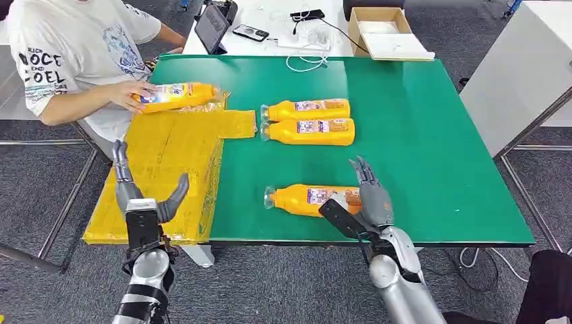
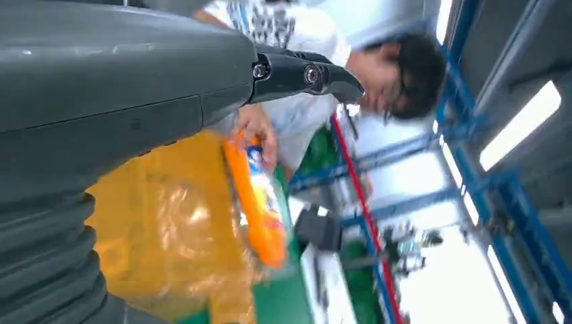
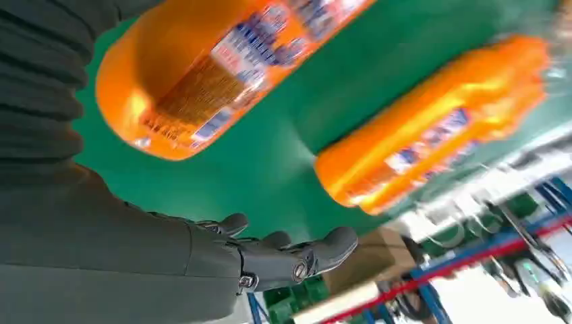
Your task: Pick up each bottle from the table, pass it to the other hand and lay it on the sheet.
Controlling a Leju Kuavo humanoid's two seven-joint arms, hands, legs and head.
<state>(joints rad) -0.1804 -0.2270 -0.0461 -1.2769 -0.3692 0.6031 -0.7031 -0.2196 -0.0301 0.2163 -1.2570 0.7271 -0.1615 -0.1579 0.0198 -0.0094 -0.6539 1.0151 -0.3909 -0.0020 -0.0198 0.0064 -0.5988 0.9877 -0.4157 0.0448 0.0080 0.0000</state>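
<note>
Green matte tabletop, rectangular, stood on grey carpet, with a white desk behind it carrying a dark tablet and an open cardboard box.

Person in a white printed T-shirt, seated at the far left corner; the person's hand rested on an orange plastic bottle with a blue-and-white label, which lay on its side at the far edge of the sheet.

Crinkled glossy yellow plastic sheet, covering the table's left part and hanging over its left edge.

Robot's left hand, grey and dark-fingered, raised over the sheet's near end, fingers and thumb spread apart and holding nothing.

Two more orange bottles, same make, lay side by side and touching at mid-table just right of the sheet, necks toward it.

Fourth orange bottle lay on its side near the front edge, neck pointing left.

Robot's right hand, just beside this bottle's base, fingers extended and parted; whether it touched the bottle could not be told.
</note>
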